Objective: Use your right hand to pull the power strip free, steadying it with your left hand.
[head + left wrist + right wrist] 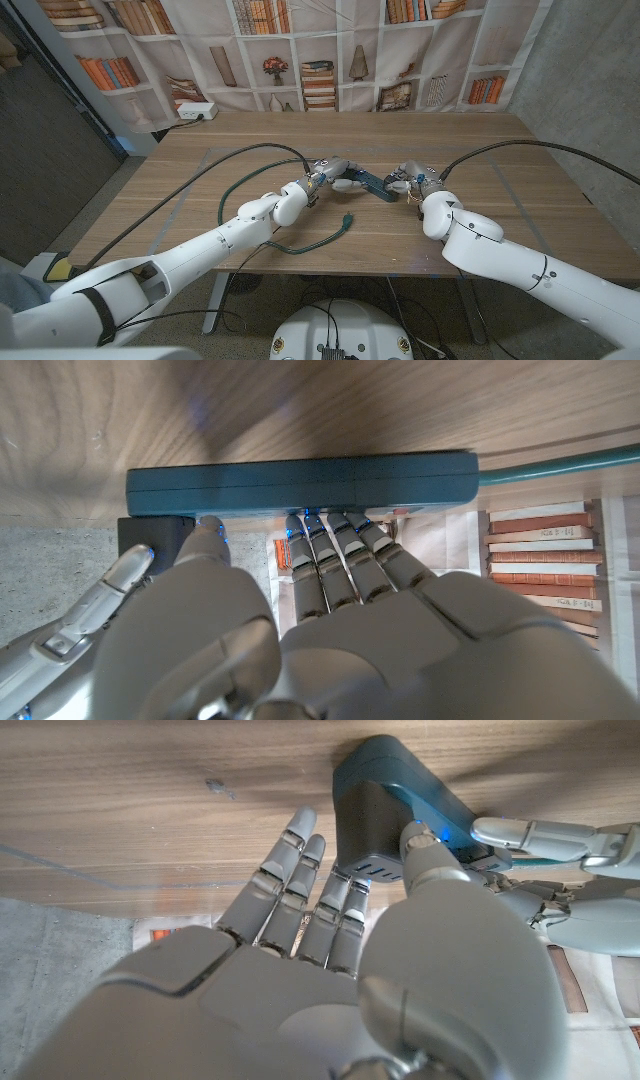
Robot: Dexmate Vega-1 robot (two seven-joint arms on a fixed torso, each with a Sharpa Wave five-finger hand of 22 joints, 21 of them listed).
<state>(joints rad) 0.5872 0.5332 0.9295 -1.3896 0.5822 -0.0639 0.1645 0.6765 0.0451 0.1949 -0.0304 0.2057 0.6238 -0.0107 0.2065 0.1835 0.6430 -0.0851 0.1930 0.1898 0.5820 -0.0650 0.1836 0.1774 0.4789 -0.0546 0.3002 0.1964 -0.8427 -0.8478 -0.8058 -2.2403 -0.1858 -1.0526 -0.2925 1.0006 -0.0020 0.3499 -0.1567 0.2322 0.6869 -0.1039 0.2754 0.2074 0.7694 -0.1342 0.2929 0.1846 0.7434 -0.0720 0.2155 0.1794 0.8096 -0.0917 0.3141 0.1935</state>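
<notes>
Power strip (pixel 372 183): dark teal, mid-table between both hands, green cord (pixel 300 245) looping off to the near left. Looks like rigid plastic, fairly light, smooth-sided, so probably slippery under a pull; best gripped across its long edges or at the blunt end. Left hand (pixel 330 176) has fingers (pixel 340 545) together along one long side, thumb at the strip beside the black block. Right hand (pixel 412 181): thumb touches the strip's end, fingers (pixel 300 895) spread apart above the wood, not yet clamped.

I see even, soft light on the table (pixel 300 180); shadows are faint. Toward nine o'clock the head view goes dim. My wrist views blur up close, with wide-angle bending at the edges.
</notes>
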